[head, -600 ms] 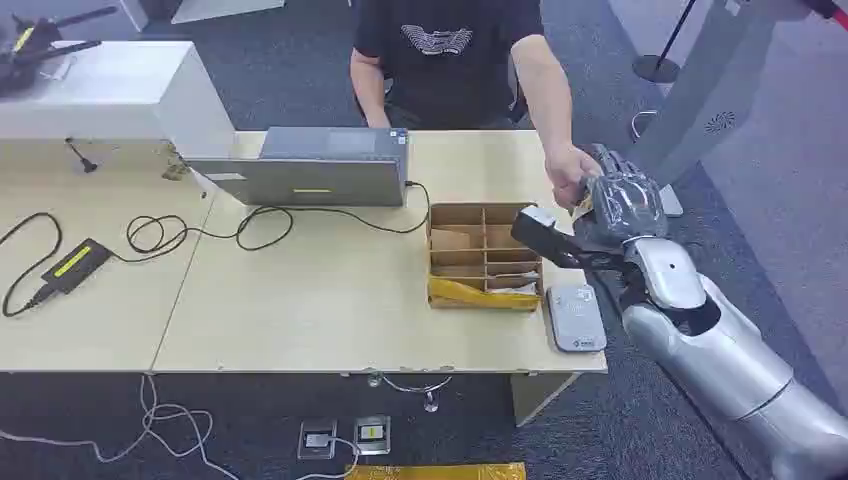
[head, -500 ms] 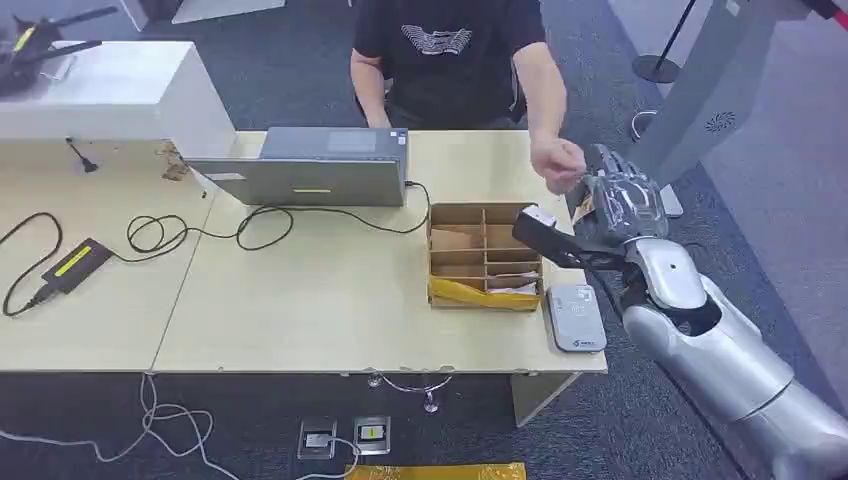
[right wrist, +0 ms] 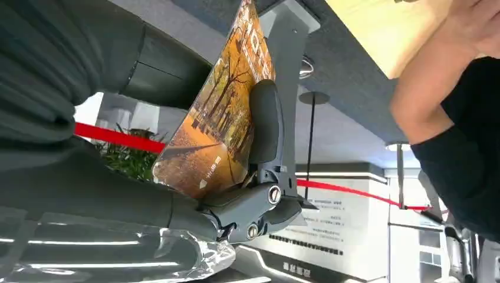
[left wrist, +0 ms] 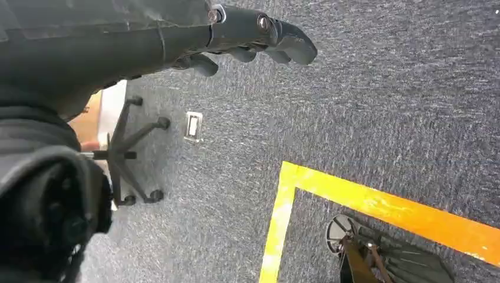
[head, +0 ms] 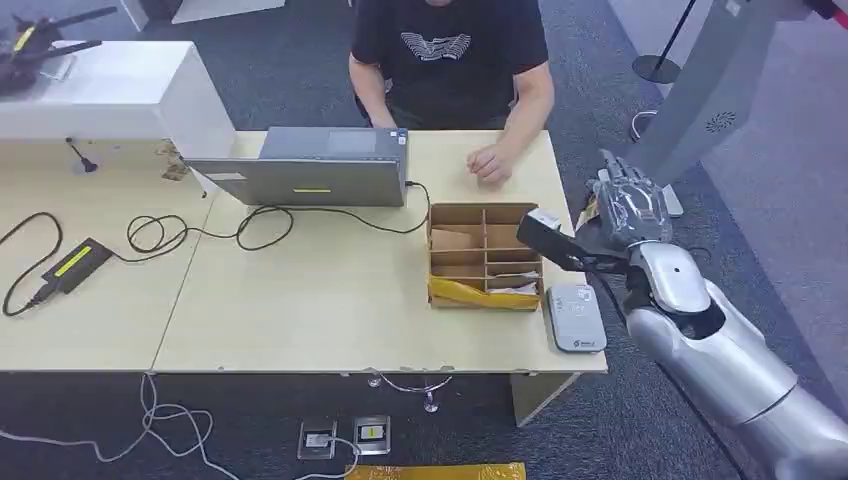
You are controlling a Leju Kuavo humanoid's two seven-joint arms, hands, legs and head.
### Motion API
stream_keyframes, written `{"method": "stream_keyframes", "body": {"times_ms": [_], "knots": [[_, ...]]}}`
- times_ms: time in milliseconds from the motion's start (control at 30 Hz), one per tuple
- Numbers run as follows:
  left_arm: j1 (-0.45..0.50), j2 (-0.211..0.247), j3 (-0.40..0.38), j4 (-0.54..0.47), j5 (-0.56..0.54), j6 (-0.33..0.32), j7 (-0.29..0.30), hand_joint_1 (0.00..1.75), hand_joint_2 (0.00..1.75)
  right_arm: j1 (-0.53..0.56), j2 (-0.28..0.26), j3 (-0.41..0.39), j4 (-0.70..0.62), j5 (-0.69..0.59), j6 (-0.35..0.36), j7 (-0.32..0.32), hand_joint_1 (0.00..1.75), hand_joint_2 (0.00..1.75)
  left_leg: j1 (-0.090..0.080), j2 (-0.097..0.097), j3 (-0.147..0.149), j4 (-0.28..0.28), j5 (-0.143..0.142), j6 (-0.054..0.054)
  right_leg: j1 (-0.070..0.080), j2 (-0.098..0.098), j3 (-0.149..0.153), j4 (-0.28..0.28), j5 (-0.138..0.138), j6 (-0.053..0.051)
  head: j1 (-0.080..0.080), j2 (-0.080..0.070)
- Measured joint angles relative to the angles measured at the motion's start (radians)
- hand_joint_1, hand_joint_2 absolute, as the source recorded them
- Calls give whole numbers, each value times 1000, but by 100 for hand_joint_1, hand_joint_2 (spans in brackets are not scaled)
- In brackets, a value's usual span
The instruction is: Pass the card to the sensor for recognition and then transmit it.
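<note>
Bench (head: pixel 300 300), pale wood, two tops butted together. Laptop (head: pixel 300 170), grey, at the 12 o'clock side of the bench, a black cable (head: pixel 250 225) looping from it toward a black power brick (head: pixel 72 265) at 9 o'clock. Cardboard organiser (head: pixel 484 256), compartmented, right of centre, yellow packet along its 6 o'clock edge, envelopes in its cells. Sensor (head: pixel 575 317), flat grey pad, just beside the organiser at its 4 o'clock corner, near the bench's right edge. Person in black shirt (head: pixel 445 50) at 12 o'clock behind the bench, one hand (head: pixel 488 165) resting on the top just at 12 o'clock of the organiser. White cabinet (head: pixel 110 95) at 10 o'clock. Floor sockets (head: pixel 345 436) and loose white cable under the 6 o'clock edge. Right hand (head: pixel 622 212), raised off the bench's right edge, at 1 o'clock of the sensor and well above it, nothing between the two. Card (right wrist: pixel 221 118), autumn-tree print, upright, pinched between thumb and fingers (right wrist: pixel 265 124) of the right hand; orange sliver of it visible at the hand's 9 o'clock side in the head view. Left hand (left wrist: pixel 253 35), hanging over grey carpet, fingers loosely curled, holding nothing; office-chair base (left wrist: pixel 130 153) and yellow floor tape (left wrist: pixel 377 206) beneath.
</note>
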Motion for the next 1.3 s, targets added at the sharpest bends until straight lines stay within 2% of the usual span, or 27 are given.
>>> {"method": "stream_keyframes", "body": {"times_ms": [133, 467, 967, 1300], "knots": [[0, 0, 0, 0, 5, 2, 0, 0, 0, 17, -5, -7, 7, -6, -7, -14, 175, 175, 0, 0, 0, 0, 0, 0, 0, 0, 0, 0, 0, 0, 0, 0], [0, 3, 0, 0, 18, 14, -3, 0, 0, 103, -3, -47, 69, -86, -121, -90, 175, 175, 0, 0, 0, 0, 0, 0, 0, 0, 0, 0, 0, 0, 0, 0], [0, 3, 0, 0, 46, 35, 1, 0, 0, 114, 23, -47, 279, -238, -253, -217, 175, 175, 0, 0, 0, 0, 0, 0, 0, 0, 0, 0, 0, 0, 0, 0], [0, 3, 0, 0, 63, 50, 2, 0, 0, 107, 43, -26, 400, -332, -299, -243, 175, 175, 0, 0, 0, 0, 0, 0, 0, -1, 0, 0, 0, 0, 0, 0]]}}
